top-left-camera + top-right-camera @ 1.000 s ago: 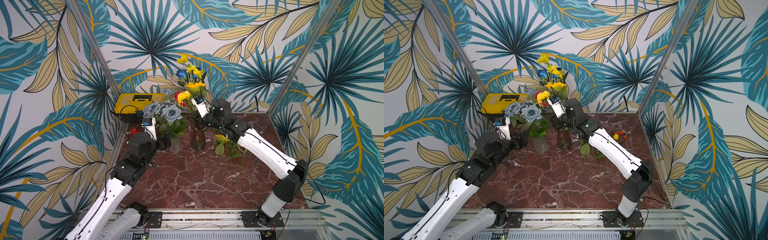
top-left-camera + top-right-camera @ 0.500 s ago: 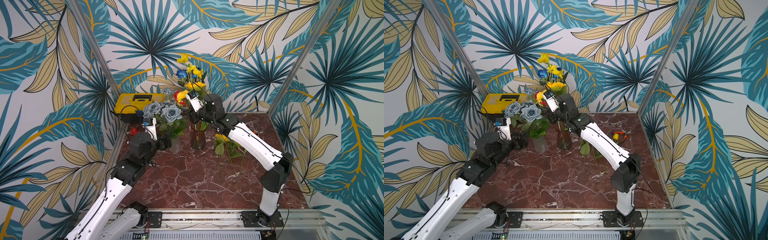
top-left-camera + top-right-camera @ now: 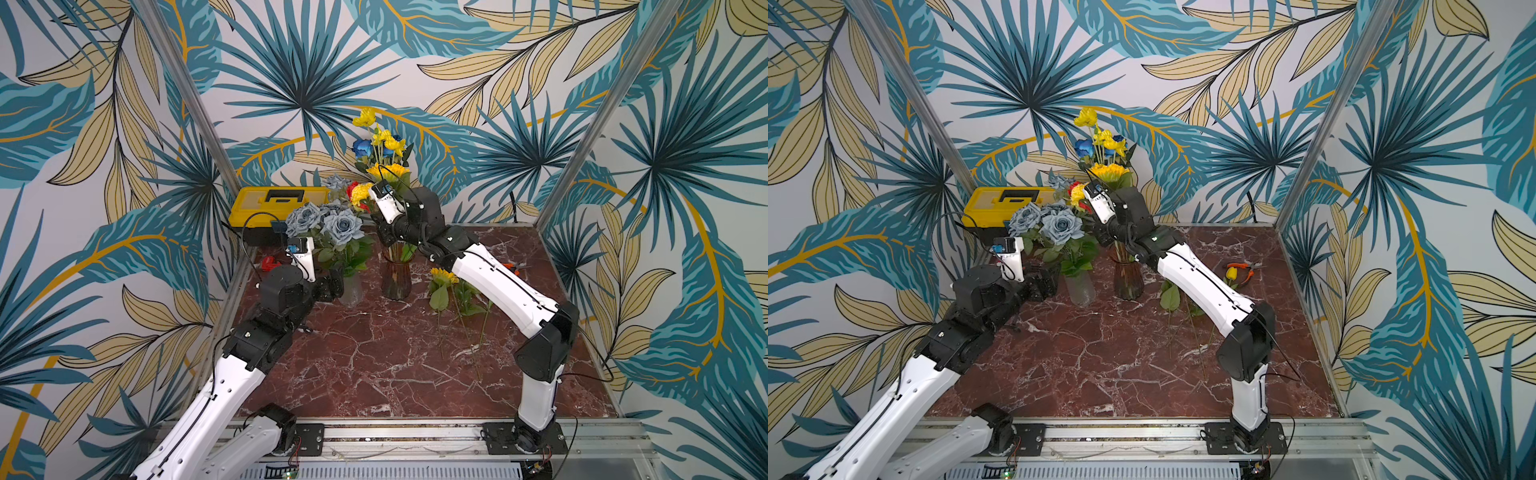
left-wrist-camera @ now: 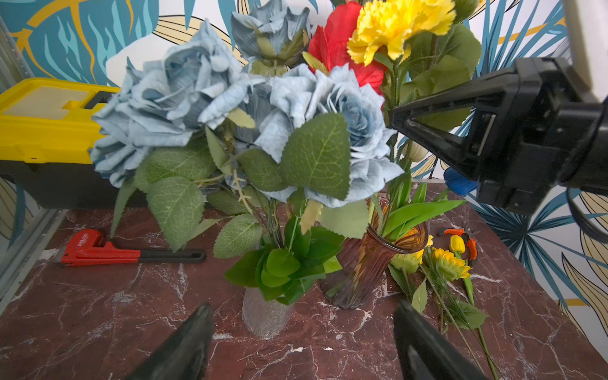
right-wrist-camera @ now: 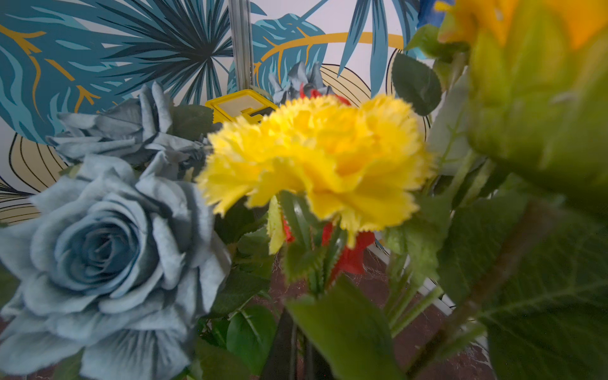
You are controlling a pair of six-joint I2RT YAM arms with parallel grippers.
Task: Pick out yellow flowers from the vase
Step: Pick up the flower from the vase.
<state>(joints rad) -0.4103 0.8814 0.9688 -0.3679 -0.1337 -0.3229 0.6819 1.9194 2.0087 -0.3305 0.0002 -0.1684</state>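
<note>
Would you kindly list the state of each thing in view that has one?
left hand, open, empty.
right hand, shut on yellow carnation stem.
amber vase, upright, stems inside.
clear vase, upright, holding grey-blue roses.
toolbox, lid closed.
sunflower, lying on the table.

Raised brand lettering on red pipe wrench, too blurred to read.

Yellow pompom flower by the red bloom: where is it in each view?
Top view: yellow pompom flower, near centre, above the amber vase.
Top view: left of centre.
Left wrist: yellow pompom flower against the red bloom.
Right wrist: central, blurred.
Shared landmark: yellow toolbox.
</note>
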